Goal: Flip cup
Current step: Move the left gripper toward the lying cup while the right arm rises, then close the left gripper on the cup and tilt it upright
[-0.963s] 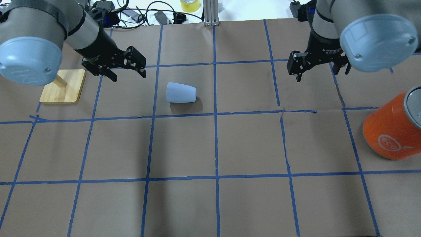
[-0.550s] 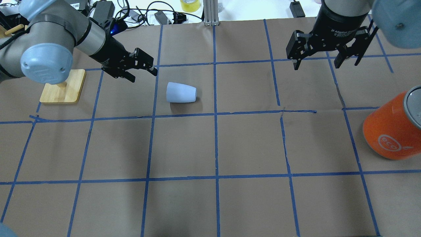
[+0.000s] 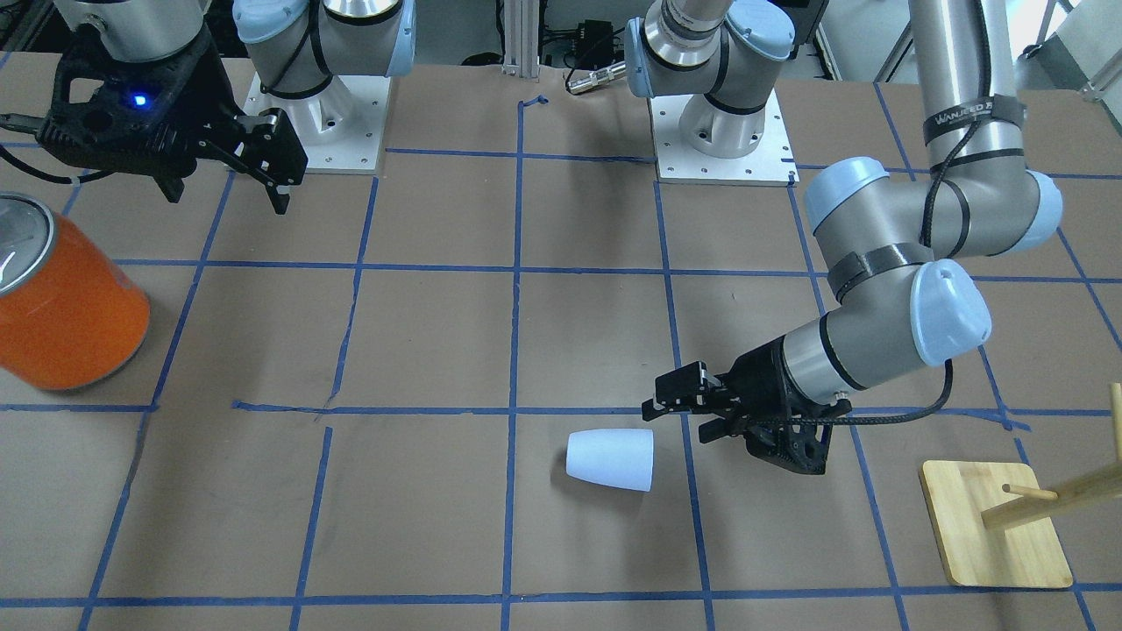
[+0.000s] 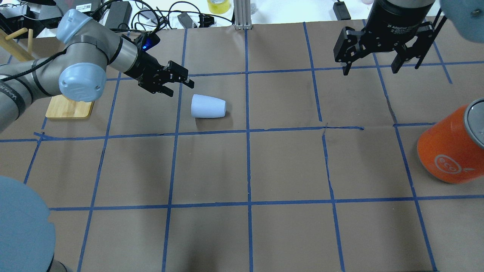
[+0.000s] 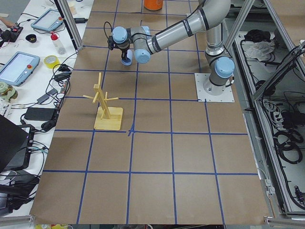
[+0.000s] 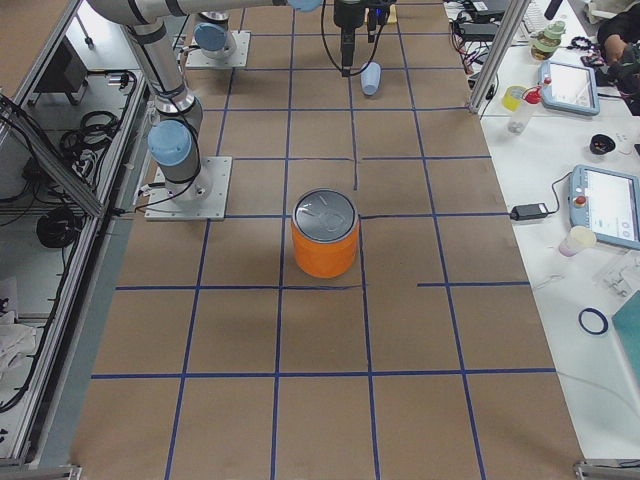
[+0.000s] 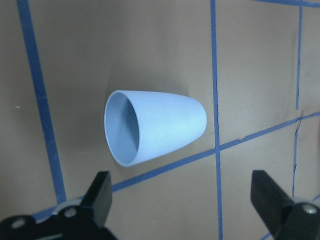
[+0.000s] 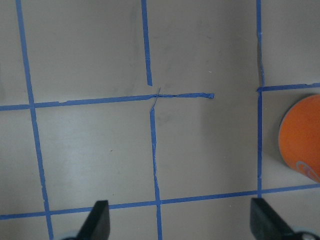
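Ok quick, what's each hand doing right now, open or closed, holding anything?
Left hand: open, holding nothing, close beside the cup lying on its side.
Right hand: open, holding nothing, far from the cup.

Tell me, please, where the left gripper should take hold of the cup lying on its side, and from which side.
Probably the side wall just behind the rim, one finger on each flank. The cup lies on its side, wide open mouth toward the open left gripper, so coming from that mouth end suits; the narrow base tapers and could slip.
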Motion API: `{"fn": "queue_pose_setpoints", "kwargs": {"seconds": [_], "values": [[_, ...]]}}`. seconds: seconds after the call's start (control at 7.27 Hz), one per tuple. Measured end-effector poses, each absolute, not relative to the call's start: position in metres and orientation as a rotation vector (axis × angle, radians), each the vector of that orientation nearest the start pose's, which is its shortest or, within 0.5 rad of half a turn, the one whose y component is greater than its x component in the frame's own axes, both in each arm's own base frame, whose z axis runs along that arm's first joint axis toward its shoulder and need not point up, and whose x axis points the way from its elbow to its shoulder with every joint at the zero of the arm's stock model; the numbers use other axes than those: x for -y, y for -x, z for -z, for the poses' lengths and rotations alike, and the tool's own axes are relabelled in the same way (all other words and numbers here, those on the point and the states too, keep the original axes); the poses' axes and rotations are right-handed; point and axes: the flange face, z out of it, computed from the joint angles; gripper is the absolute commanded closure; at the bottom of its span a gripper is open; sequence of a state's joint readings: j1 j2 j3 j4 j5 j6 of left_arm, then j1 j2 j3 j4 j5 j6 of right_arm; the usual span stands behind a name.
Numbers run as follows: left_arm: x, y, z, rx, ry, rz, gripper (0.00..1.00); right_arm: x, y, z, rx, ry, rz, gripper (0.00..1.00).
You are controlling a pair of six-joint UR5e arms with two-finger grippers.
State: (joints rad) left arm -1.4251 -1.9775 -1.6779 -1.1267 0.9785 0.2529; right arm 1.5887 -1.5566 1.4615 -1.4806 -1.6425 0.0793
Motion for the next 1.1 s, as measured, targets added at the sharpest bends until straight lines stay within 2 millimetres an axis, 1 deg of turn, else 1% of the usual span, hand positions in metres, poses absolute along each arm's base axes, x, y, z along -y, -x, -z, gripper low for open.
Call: {"fn": "queue_pose_setpoints", "kwargs": {"seconds": [0.41, 0.69, 0.83, 1.1], "values": [[0.636, 0.099, -0.234, 2.529, 0.117, -0.059, 0.0, 0.495, -0.134, -0.522, -3.213, -0.107, 0.004, 0.0], [0.638, 0.104, -0.21, 2.461, 0.091, -0.042, 0.0, 0.498, -0.125, -0.521, -3.212, -0.133, 0.001, 0.0], [0.637, 0.106, -0.2, 2.428, 0.079, -0.028, 0.0, 0.5, -0.119, -0.522, -3.211, -0.154, 0.004, 0.0], [0.635, 0.111, -0.188, 2.379, 0.061, -0.012, 0.0, 0.501, -0.115, -0.523, -3.208, -0.157, 0.009, 0.0]]}}
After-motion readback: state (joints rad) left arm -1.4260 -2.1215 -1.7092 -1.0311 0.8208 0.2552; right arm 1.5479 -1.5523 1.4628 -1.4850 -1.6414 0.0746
